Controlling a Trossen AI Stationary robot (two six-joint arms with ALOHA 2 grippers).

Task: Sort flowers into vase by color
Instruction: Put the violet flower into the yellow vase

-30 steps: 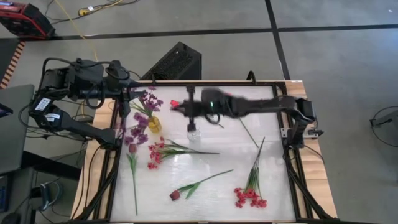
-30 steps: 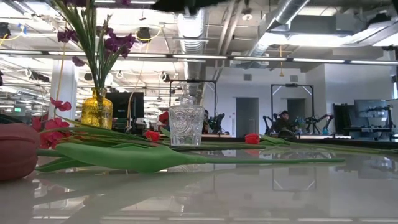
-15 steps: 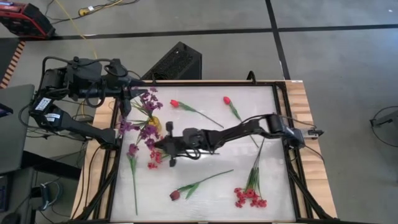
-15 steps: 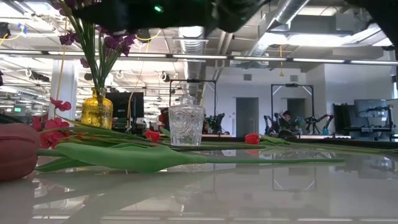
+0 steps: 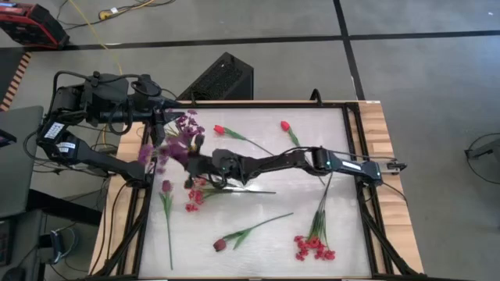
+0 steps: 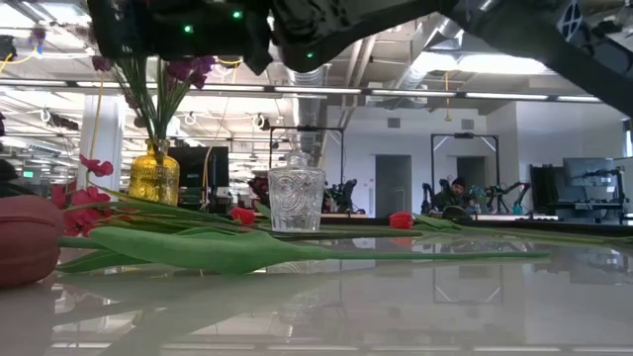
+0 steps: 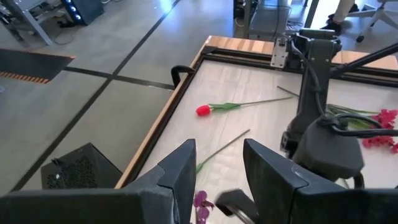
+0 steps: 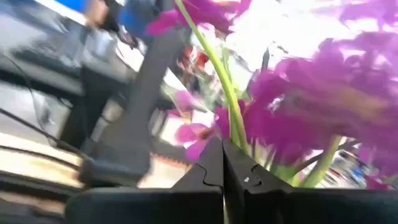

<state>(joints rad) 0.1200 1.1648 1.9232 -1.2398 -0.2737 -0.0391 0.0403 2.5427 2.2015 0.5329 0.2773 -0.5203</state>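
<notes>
Over yellow vase [image 6: 154,171], purple flowers pushed by shut right gripper

A white worktop [image 5: 266,234] with wooden side edges stands on a grey floor crossed by black lines. A black box [image 5: 221,79] sits just beyond its far edge; a yellow cable [image 5: 98,35] trails far left.
</notes>
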